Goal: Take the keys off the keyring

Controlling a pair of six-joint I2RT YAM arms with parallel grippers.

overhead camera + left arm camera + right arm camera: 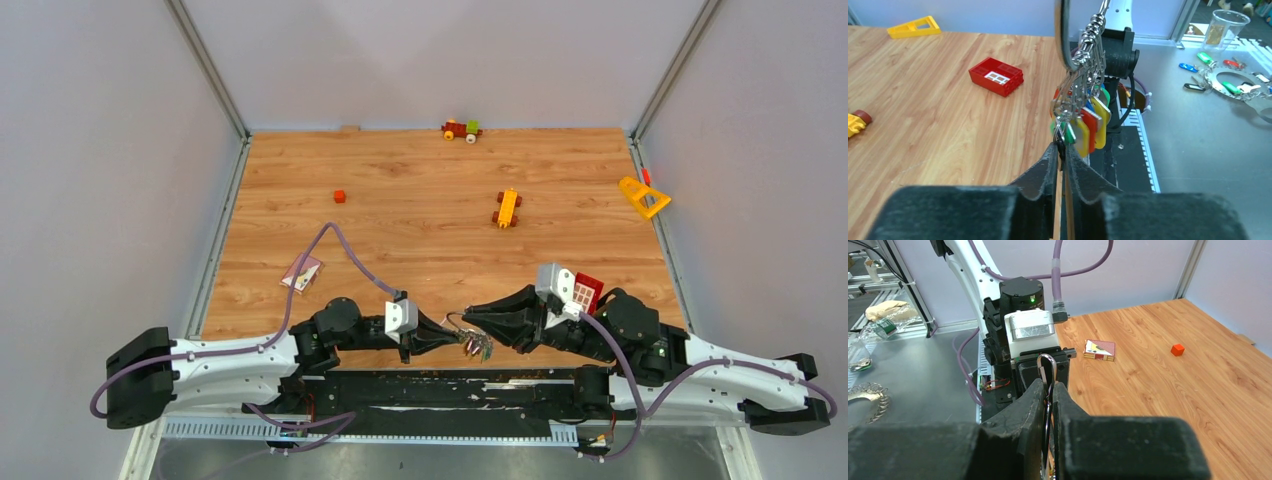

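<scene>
The keys (1083,125), a bunch with yellow, red, green and blue tags, hang from the keyring (1064,45), a thin silver wire loop. In the top view the keys (478,345) hang between the two arms at the table's near edge. My right gripper (1048,388) is shut on the keyring (1047,365) and holds it up. My left gripper (1063,148) comes at the bunch from the side. Its fingertips are pinched on a dark, thin key under the green tag. Seen from above, the left gripper (456,338) and the right gripper (468,318) nearly meet.
A red brick (996,76) lies beside the right arm. A yellow wedge (643,197), an orange toy car (507,208), a small red cube (339,196), a card box (302,273) and a toy vehicle (461,130) are scattered on the wood. Loose keys (1233,82) lie off the table.
</scene>
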